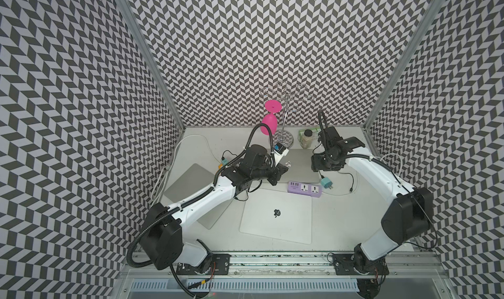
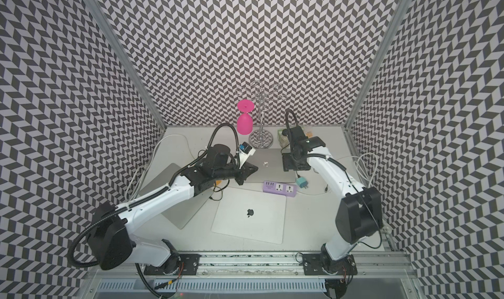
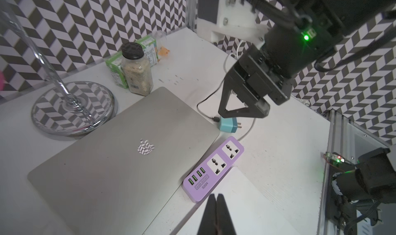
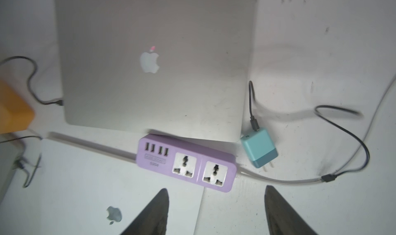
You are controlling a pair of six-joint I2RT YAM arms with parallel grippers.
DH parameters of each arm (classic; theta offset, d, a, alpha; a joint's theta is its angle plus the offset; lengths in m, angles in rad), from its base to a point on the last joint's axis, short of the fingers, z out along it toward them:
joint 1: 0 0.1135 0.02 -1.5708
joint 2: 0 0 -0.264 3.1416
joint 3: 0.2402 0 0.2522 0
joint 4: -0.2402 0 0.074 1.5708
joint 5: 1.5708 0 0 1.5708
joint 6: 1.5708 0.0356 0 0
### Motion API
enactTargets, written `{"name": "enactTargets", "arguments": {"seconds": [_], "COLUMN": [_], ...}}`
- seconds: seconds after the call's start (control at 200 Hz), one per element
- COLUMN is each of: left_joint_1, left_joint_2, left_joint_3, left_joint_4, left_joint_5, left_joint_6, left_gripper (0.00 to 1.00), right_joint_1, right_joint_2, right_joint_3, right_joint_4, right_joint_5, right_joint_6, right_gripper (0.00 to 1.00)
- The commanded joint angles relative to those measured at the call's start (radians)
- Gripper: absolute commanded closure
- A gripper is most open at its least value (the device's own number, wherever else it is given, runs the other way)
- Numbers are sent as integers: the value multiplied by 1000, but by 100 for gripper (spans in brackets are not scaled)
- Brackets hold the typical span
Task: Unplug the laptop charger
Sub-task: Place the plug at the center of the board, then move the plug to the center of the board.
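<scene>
Right wrist view: the teal charger (image 4: 258,150) lies flat on the table (image 4: 321,51) with its prongs bare, just beside the end of the purple power strip (image 4: 186,162). Both strip sockets are empty, so I'd call it unplugged. The right gripper (image 4: 216,189) hangs above, jaws apart, nothing between them. The left gripper (image 3: 216,196) is pressed together and empty, near the strip's USB end, over the front laptop (image 4: 85,176).

Risks:
- The black cable (image 4: 250,98) is seated in the charger and loops across the strip's white cord (image 4: 278,181). A low sweep by the right fingers could snag the loop and drag the charger.
- The rear laptop (image 4: 154,62) touches or overhangs the strip, can't tell which. Nudge the strip and the laptop shifts.
- Both wrists sit close over the rear laptop. A sideways swing risks arm contact.

Room: there's bare table on the robot's right of the charger, cables only. The far edge is crowded by the spice jar (image 3: 138,75) and glass-rack base (image 3: 90,98). Straight up looks cleanest.
</scene>
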Motion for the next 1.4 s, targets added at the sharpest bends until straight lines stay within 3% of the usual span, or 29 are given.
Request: {"name": "enactTargets", "arguments": {"seconds": [0.0, 0.11, 0.235, 0.401, 0.541, 0.776, 0.871, 1.096, 1.397], "left_joint_1": [24, 41, 54, 114, 140, 141, 141, 146, 159], "left_joint_2": [-77, -139, -184, -242, -276, -255, -241, -202, -170], "left_joint_3": [-32, -67, -75, -81, -83, -105, -117, -136, -139], "left_joint_4": [-75, -129, -208, -284, -307, -275, -255, -231, -199], "left_joint_5": [-70, -109, -148, -176, -175, -142, -129, -112, -93], "left_joint_6": [-74, -80, -67, -51, -51, -52, -42, -5, 10], "left_gripper": [100, 100, 100, 100, 100, 100, 100, 100, 100], "right_joint_1": [13, 18, 14, -6, -125, -224, -229, -227, -216], "right_joint_2": [-81, -94, -56, -87, -53, 26, 47, 129, 192], "right_joint_3": [-24, -21, -1, -59, -168, -287, -321, -325, -294], "right_joint_4": [76, 75, 21, 103, 201, 336, 392, 412, 393], "right_joint_5": [-79, -84, 2, -38, -82, -97, -114, -20, 15], "right_joint_6": [21, 22, 10, 49, 45, 22, 9, -31, -52], "right_gripper": [31, 31, 30, 31, 30, 25, 24, 23, 29]}}
